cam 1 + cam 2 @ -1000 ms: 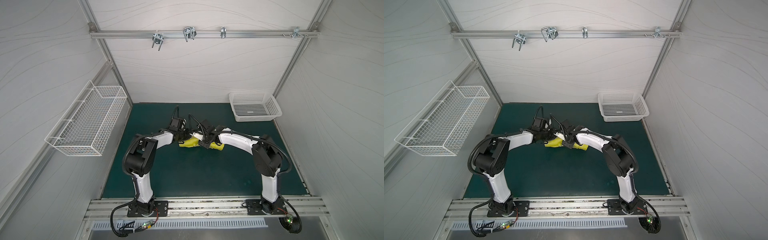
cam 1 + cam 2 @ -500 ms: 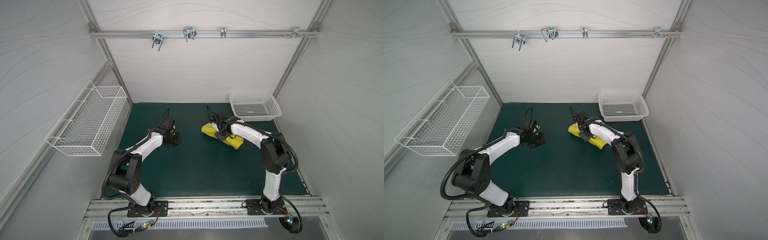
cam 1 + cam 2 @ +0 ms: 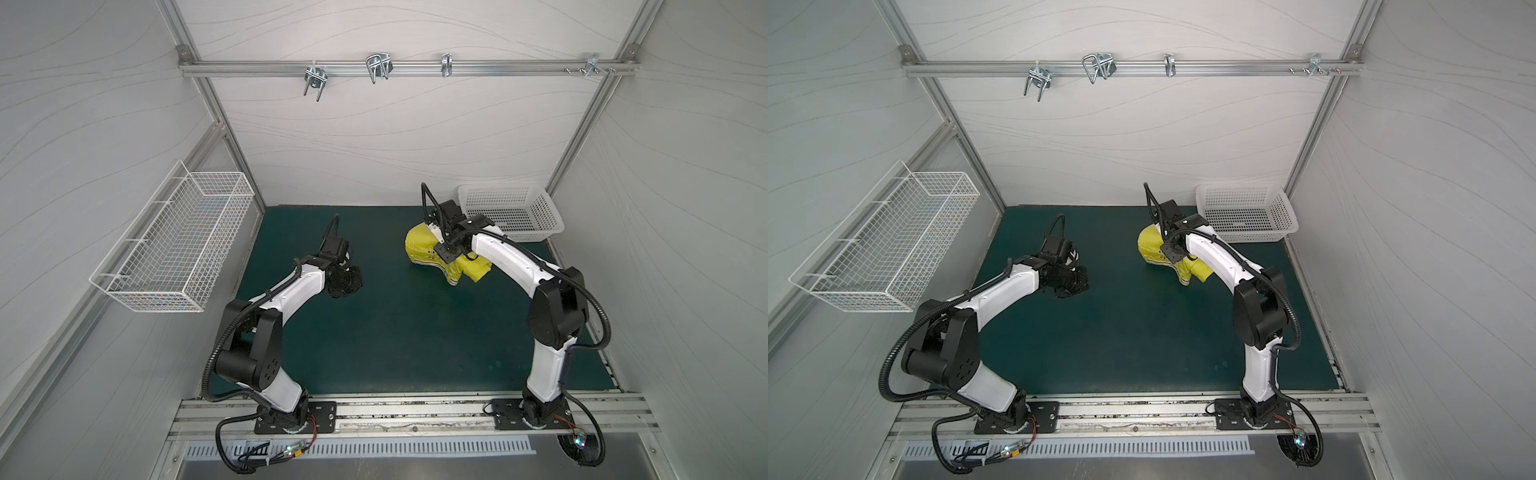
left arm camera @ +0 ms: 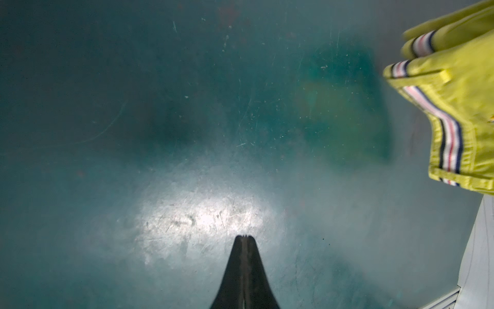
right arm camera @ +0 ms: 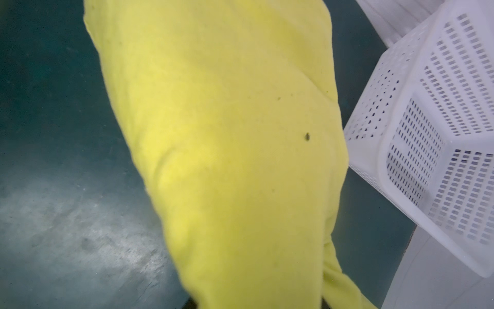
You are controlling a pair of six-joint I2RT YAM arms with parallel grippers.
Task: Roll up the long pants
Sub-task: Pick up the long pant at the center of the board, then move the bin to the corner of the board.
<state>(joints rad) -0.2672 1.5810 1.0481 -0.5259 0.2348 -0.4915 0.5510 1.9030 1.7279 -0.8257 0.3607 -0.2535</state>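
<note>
Holding: right gripper [image 3: 443,252] is clamping the pants [image 3: 422,249]. Fabric is hiding its jaws in the wrist view, so the grip is being judged from how the bundle is hanging at the wrist.
Pants, place: bundle is hovering over the far right part of the mat [image 3: 374,332], just beside the basket [image 3: 544,208], not inside it.
Pants, form: cloth is sitting in a loose, fat roll. One end is drooping below the arm, and the striped waistband [image 4: 449,133] is showing on the outside.
Left gripper [image 4: 244,237]: jaws are pressing together on nothing, hanging over bare mat, well apart from the pants.
Weight: probably light, being thin fabric.
Stiffness: soft and limp. The roll is likely slackening wherever nothing is pinning it.
Surface: looking smooth, faintly shiny at the waistband hem. Layers are probably sliding over one another easily.
Fragility: little to speak of. Snagging on the basket's holes is the only worry.
Where to grip: pinching across the roll's middle, through all layers at once, is looking safest. The waistband, being thicker and seamed, is offering the firmest bite.
Second hold: the left gripper taking the drooping end would be stopping the roll from opening.
</note>
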